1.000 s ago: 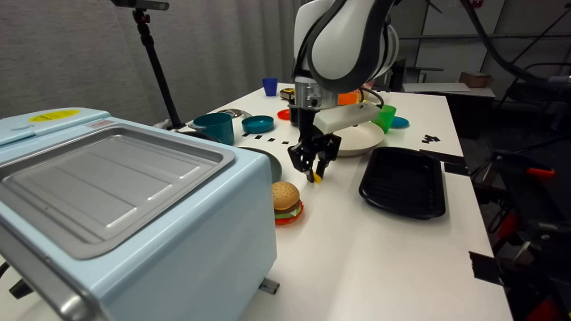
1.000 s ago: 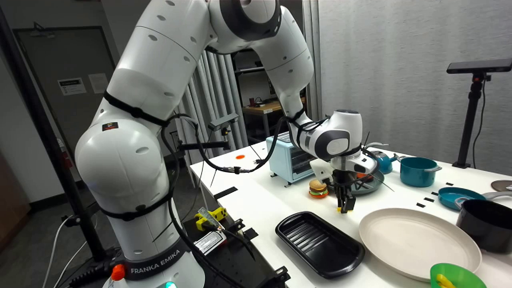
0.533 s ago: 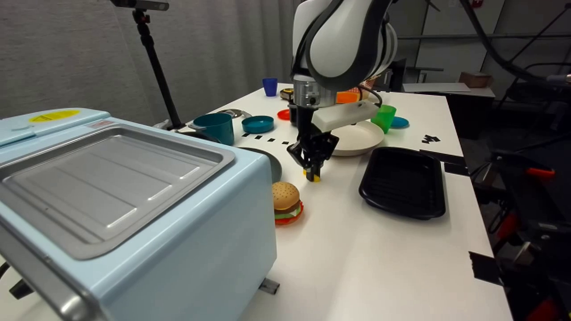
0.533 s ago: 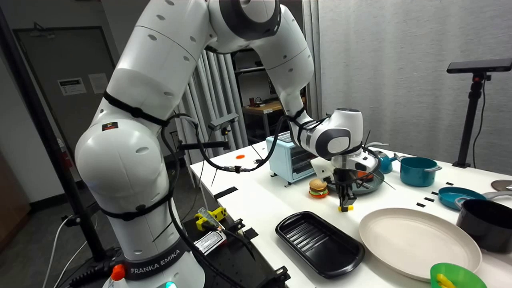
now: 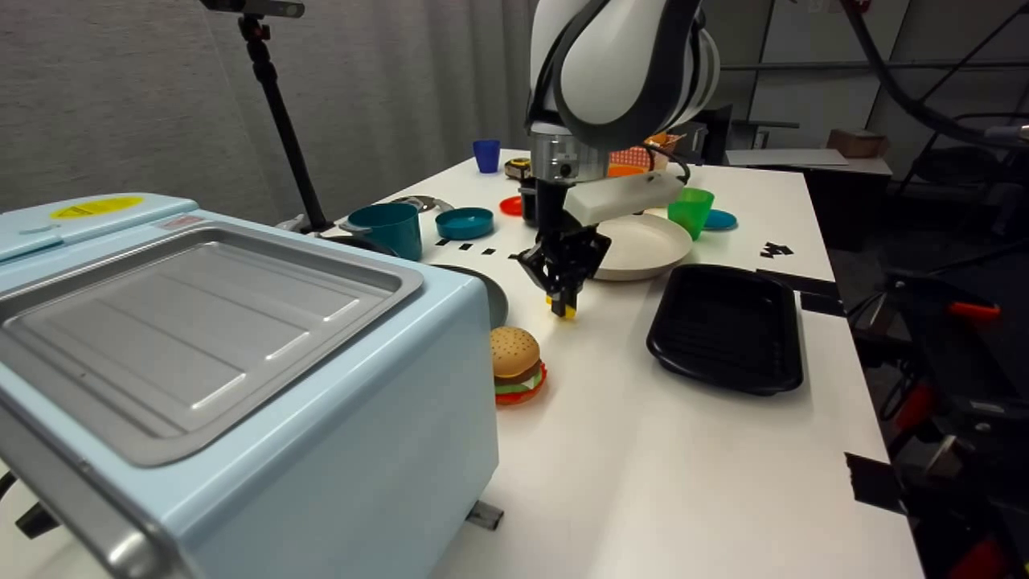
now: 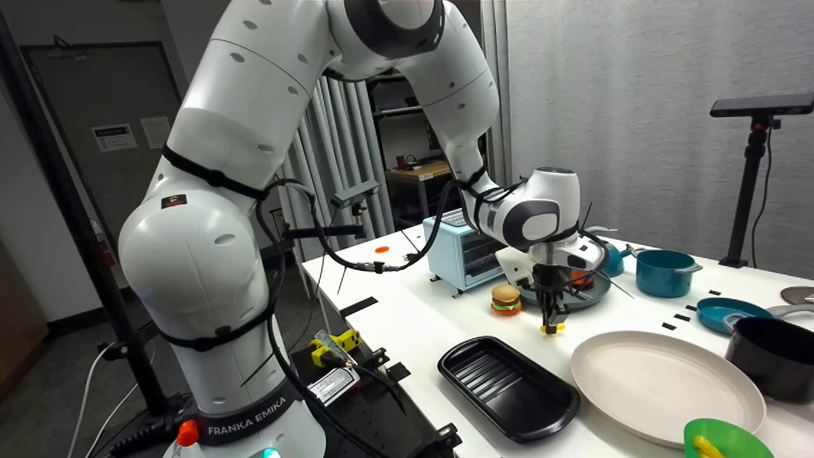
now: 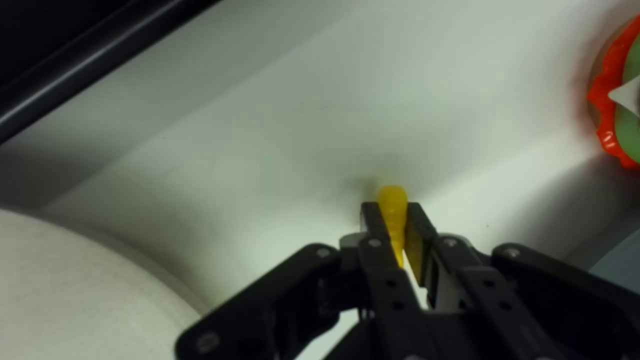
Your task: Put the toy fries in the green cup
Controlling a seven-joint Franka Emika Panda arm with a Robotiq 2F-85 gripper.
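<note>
My gripper [image 7: 391, 206] is shut on a yellow toy fry [image 7: 393, 195], whose rounded end sticks out past the fingertips in the wrist view. The fry lies crosswise through the jaws and seems to hang just above the white table. In an exterior view a bit of yellow fry [image 6: 560, 327] pokes out on either side of the black fingers. The green cup [image 6: 738, 439] stands beyond the large plate, partly cut off by the lower edge of that view, with a yellow piece [image 6: 706, 446] inside. In an exterior view the green cup [image 5: 691, 211] shows whole, behind the plate.
Between gripper and cup lie the cream plate [image 6: 668, 388] and, beside it, a black baking tray [image 6: 509, 389]. A toy burger [image 6: 506, 299] and a grey pan [image 6: 594, 294] sit close to the gripper. A light-blue toaster oven [image 5: 386, 386] stands nearby.
The jaws have closed on the fry. Gripper and fry have since risen slightly and shifted a little away from the burger. The cup and plate have stayed put.
</note>
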